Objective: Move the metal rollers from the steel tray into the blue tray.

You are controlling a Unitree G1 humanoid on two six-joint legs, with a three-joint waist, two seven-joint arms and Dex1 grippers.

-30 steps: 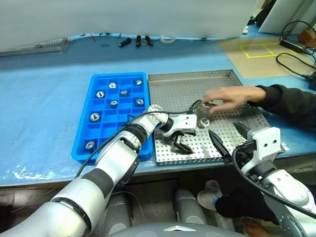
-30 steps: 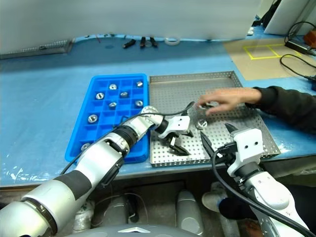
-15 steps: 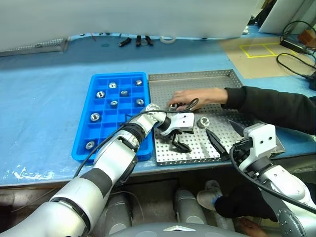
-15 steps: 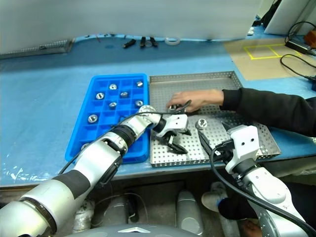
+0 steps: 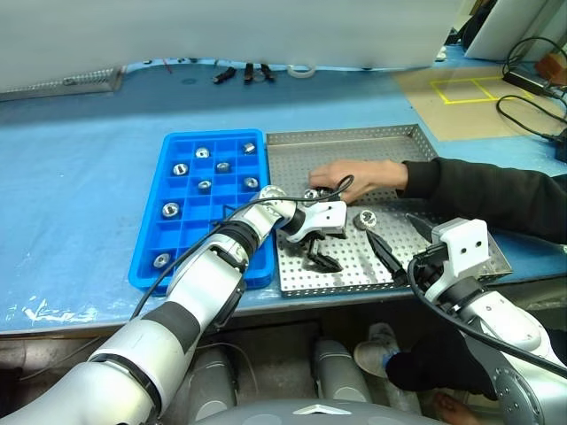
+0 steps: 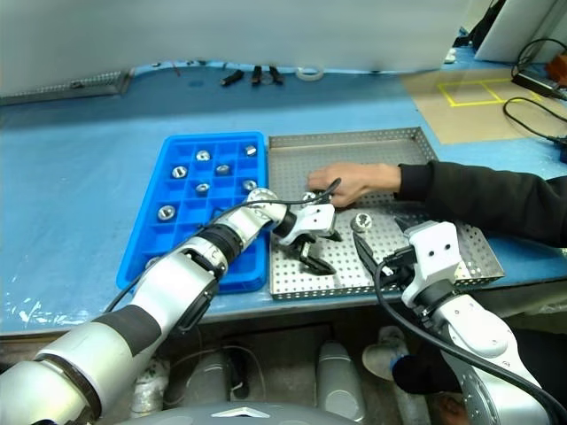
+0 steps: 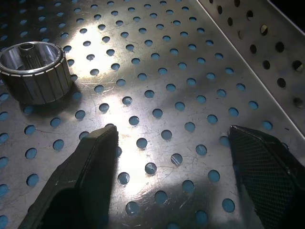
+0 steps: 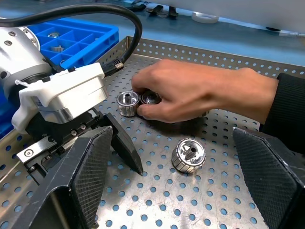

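Your left gripper waits partly open and empty over the steel tray, because a person's hand sets rollers there (right gripper also open).

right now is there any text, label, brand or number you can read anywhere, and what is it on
No readable text, label, brand or number on anything.
Bright blue plastic grid tray: no markings.
Silver perforated steel tray: no markings.
Small shiny metal rollers: no markings that can be made out.
White housing of the left gripper: no lettering.
Yellow tape outline on the tan board: a plain rectangle, not a word or sign.
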